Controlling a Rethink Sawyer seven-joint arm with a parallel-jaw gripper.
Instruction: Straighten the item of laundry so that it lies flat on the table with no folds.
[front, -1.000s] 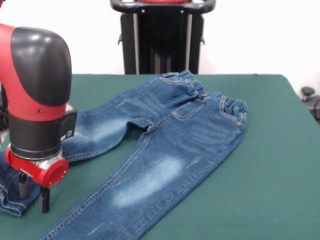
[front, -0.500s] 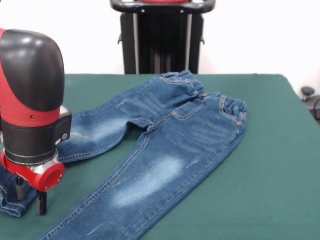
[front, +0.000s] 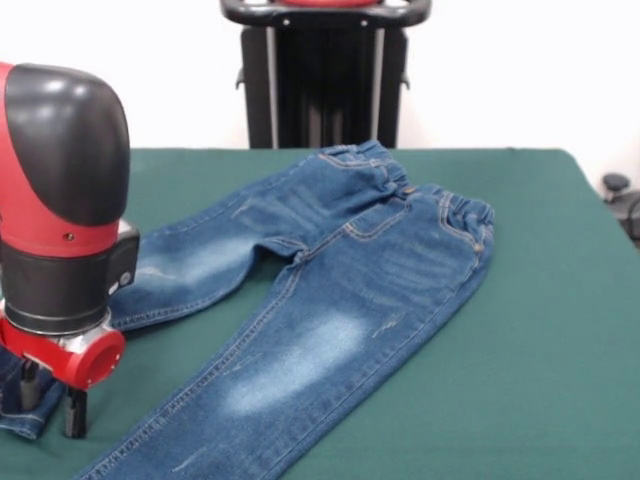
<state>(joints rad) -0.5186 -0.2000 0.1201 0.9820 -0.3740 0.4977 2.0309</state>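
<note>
Front view shows us the jeans (front: 340, 290) spread over the middle of the table (front: 540, 380), waistband toward the far edge where the pedestal (front: 325, 75) stands, legs running toward the near left corner. The leg that reaches the near edge lies smooth and fully opened out, pale thigh patch facing up. The other leg angles off toward the left edge, and its hem end appears doubled over or bunched right where the gripper (front: 47, 395) comes down. We see two dark fingers (front: 74, 412) standing a little apart, one on each side of that hem fold; we judge them to be almost fully open and straddling the cloth, not pinching it. By our reading most of the work is done: waist and one leg are flat. What is left is drawing out that folded hem near the left edge.
</note>
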